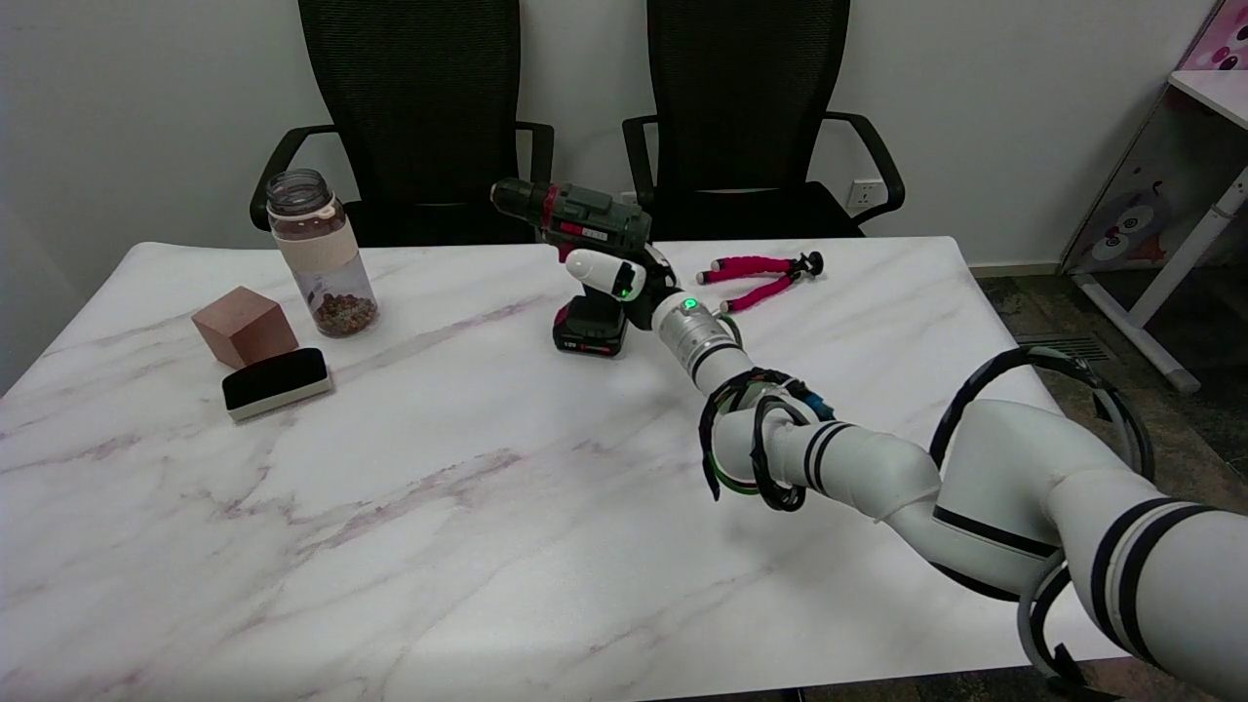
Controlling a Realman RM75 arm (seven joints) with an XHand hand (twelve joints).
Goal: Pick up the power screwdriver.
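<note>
The power screwdriver (575, 216) is dark green and black with red trim, and its black battery base (590, 328) sits on the marble table (468, 487) near the far middle. It stands upright with the chuck pointing left. My right hand (622, 278) is open at its handle from the right side, between the body and the battery. The handle itself is hidden by the hand. The base still touches the table.
A clear bottle (320, 253) with dark contents stands at the far left, with a brown cube (244, 326) and a black eraser block (276, 381) beside it. A pink flexible tripod (759, 275) lies behind my wrist. Two black chairs (419, 117) stand beyond the table.
</note>
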